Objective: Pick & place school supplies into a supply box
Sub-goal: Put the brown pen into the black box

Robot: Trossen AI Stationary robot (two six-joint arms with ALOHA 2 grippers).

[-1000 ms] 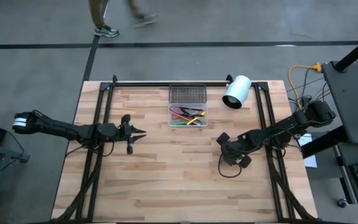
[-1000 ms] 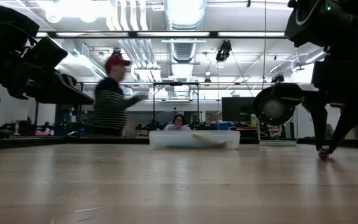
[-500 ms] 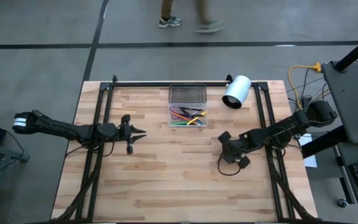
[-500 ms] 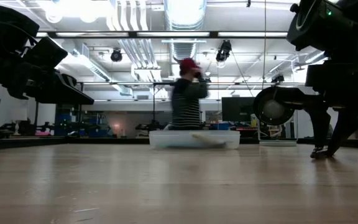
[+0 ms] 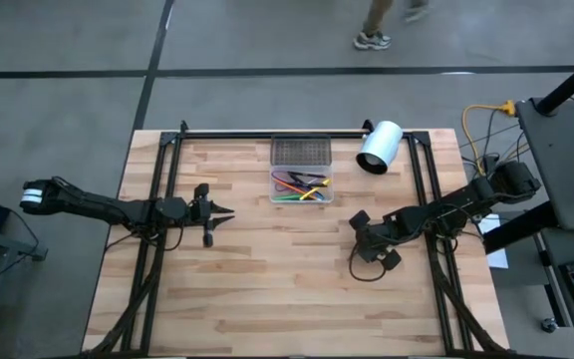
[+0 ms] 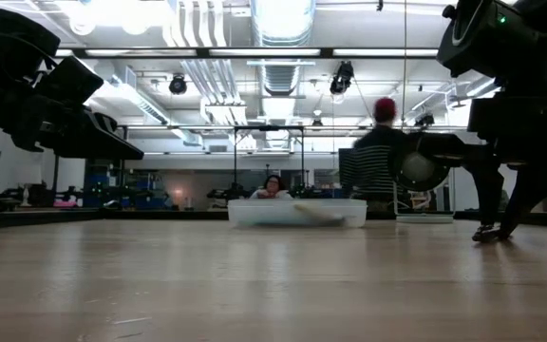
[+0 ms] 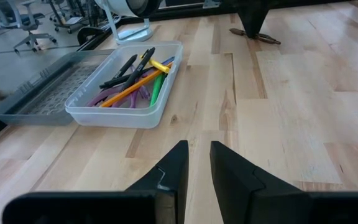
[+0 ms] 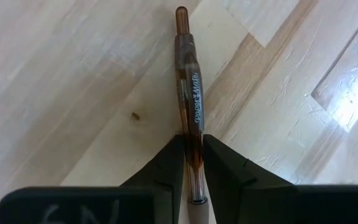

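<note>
Wooden tabletop (image 5: 267, 289) all round, so we go across from the left. Left gripper (image 5: 229, 211) hangs well above the planks, well apart from the supply box (image 5: 302, 186), fingers (image 7: 174, 171) narrow with only a slim gap and nothing between them — waiting, we'd say.

Mid-table, toward the far edge: the clear supply box, its grey mesh lid (image 5: 301, 152) lying flat just behind it. In the left wrist view we see the supplies (image 7: 132, 81) already in it: orange stick, yellow pencil, green pen, dark pens, purple handles underneath. White desk lamp stands on its base near the box, not part of this.

Further right, the right gripper (image 5: 353, 225) is down at the table, nearer us than the box and a little to its side. Right wrist view shows its fingers (image 8: 166, 168) pinched narrow on a brown translucent pen (image 8: 189, 93) — the pen runs out forward past the tips. We can't tell if it's clear of the wood or lying on it. No other loose supplies on the table that we can see. A person (image 6: 376, 161) shows in the room behind, low view.

Step in hand, our read: the grasp on what looks like the last item. Next move calls for a lift clear of the planks, a carry to over the box, then release with the pen lined up along the box's long side so it doesn't bridge the rim.
</note>
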